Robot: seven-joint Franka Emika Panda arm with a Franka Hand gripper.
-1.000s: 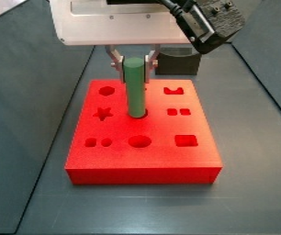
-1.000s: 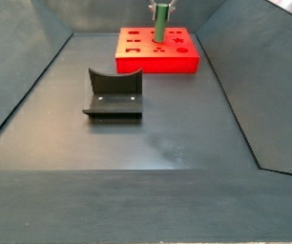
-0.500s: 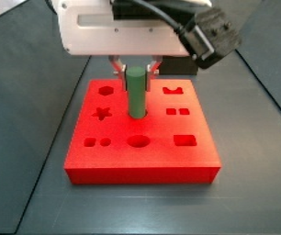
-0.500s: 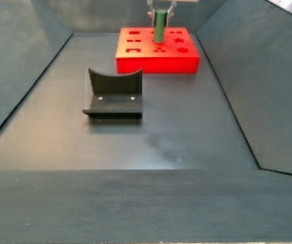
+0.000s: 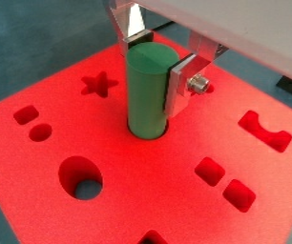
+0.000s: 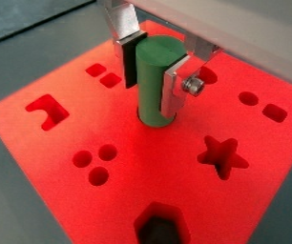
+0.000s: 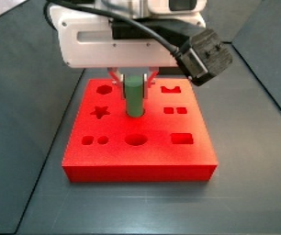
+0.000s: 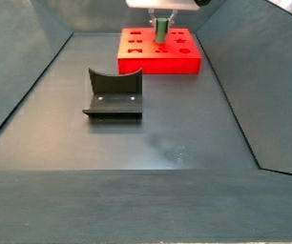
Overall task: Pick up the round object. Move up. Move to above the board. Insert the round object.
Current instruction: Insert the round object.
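The round object, a green cylinder peg [image 5: 146,95], stands upright with its lower end in a round hole near the middle of the red board [image 5: 135,191]. My gripper [image 5: 156,71] is shut on the peg's upper part, one silver finger on each side. Both wrist views show this; in a wrist view the peg [image 6: 156,86] enters the board [image 6: 123,191] under the gripper [image 6: 152,74]. In a side view the gripper [image 7: 133,75] hangs low over the board [image 7: 137,161] with the peg [image 7: 132,95] beneath it. The peg [image 8: 159,30] and board [image 8: 161,59] show far off.
The board has other cut-outs: a star [image 6: 220,154], an oval [image 5: 82,179], squares and dots. The dark fixture [image 8: 112,93] stands on the grey floor in front of the board. Sloped grey walls [image 8: 21,86] border the floor.
My gripper has moved down with the peg. The peg now stands lower, with less of it showing above the board.
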